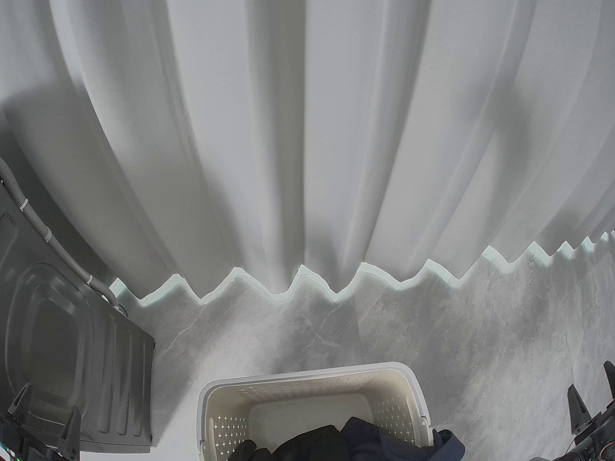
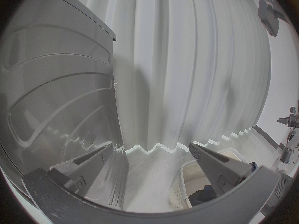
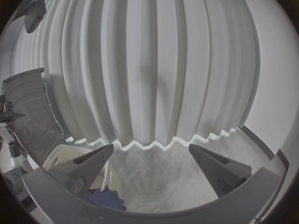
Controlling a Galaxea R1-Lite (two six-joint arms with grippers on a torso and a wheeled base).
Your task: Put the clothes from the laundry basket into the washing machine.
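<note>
finding: the clothes [image 1: 346, 443] lie as a dark heap in the near end of the basket [image 1: 307, 374]. the heap's long axis runs left to right, and a blue piece drapes over the right rim. the far half of the basket shows bare floor.

position of effectors: the left gripper [image 1: 45, 417] sits at the near left, just beside the washer [image 1: 64, 353]. the right gripper [image 1: 592, 392] sits at the near right, over open floor [image 1: 384, 328]. the basket lies between them, so the heap is inward and down from each.

state of effectors: both grippers have their fingers spread wide with nothing between them. both are level and point towards the curtain [image 1: 307, 129] at the far side, not down at the load.

assessment: the right gripper appears the nearer to the heap, as the draped blue piece lies on its side. either arm must swing inward and tip down to reach the clothes. the washer presents a ribbed grey panel with a hose along its edge. its opening cannot be seen, so the route for loading cannot be judged. no item is lifted yet.
</note>
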